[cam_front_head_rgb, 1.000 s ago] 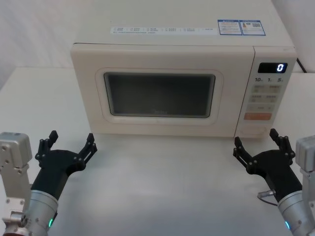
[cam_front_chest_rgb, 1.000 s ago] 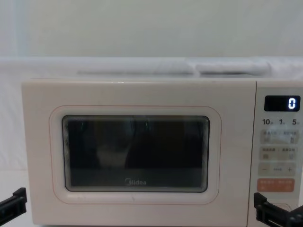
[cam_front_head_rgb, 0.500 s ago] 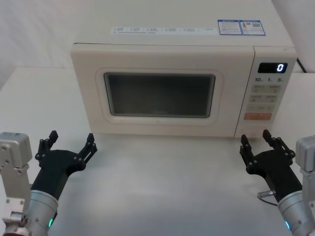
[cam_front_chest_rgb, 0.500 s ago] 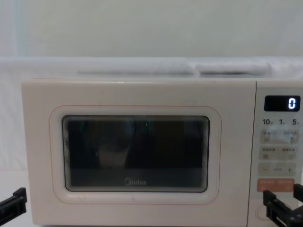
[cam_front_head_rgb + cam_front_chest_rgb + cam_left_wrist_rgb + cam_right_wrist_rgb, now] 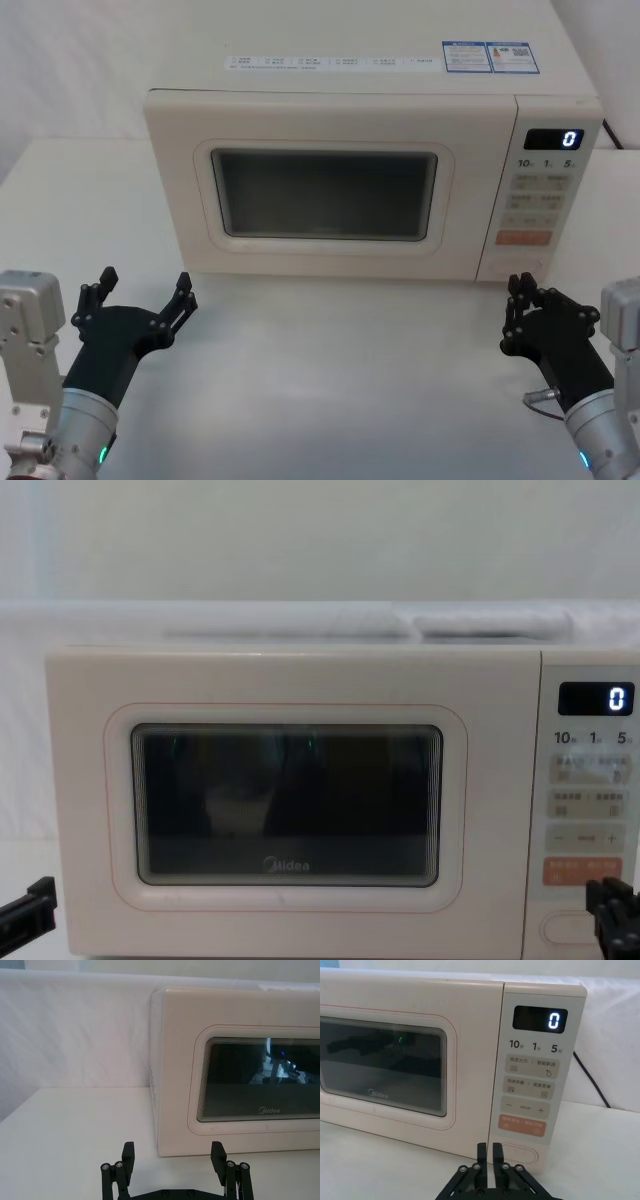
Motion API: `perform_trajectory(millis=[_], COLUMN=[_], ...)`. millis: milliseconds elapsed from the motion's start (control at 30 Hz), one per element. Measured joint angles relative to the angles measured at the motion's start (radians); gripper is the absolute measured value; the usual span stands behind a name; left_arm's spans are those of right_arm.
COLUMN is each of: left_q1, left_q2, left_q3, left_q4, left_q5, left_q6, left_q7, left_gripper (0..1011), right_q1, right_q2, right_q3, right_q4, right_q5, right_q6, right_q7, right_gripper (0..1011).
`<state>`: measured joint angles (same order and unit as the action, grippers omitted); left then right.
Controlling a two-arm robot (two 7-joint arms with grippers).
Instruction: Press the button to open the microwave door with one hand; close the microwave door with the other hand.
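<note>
Big cream-white microwave door [image 5: 315, 190] with its dark window sits latched at the far side of the white worktop [image 5: 330, 370]. My left black gripper [image 5: 140, 300] waits near-left, jaws wide and empty, ready for closing. My right black gripper [image 5: 488, 1152] has pinched its empty jaws together since a second ago, lined up just before the wide cream pill-shaped button [image 5: 519, 1154].

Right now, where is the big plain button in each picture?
Head view: the button is lower right, at the bottom of the control panel.
Chest view: bottom right corner.
Left wrist view: the picture stops at the microwave door, short of the panel.
Right wrist view: low centre, just beyond the right gripper.
Landmark: the orange key directly above it.
</note>
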<state>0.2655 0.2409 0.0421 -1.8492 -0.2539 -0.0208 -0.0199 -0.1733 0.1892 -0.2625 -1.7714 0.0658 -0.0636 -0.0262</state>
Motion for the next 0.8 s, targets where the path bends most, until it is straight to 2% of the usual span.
perform_trajectory(millis=[167, 800], left_q1=[0.000, 0.000], left_q2=[0.000, 0.000], left_q3=[0.000, 0.000], left_q4=[0.000, 0.000], left_q5=[0.000, 0.000], left_q6=[0.000, 0.000], left_q7=[0.000, 0.000], left_gripper=[1001, 1001], right_q1=[0.000, 0.000], right_q2=[0.000, 0.000], right_q3=[0.000, 0.000], right_q4=[0.000, 0.000], right_q5=[0.000, 0.000], right_q6=[0.000, 0.000], right_q7=[0.000, 0.000], right_gripper=[0, 0])
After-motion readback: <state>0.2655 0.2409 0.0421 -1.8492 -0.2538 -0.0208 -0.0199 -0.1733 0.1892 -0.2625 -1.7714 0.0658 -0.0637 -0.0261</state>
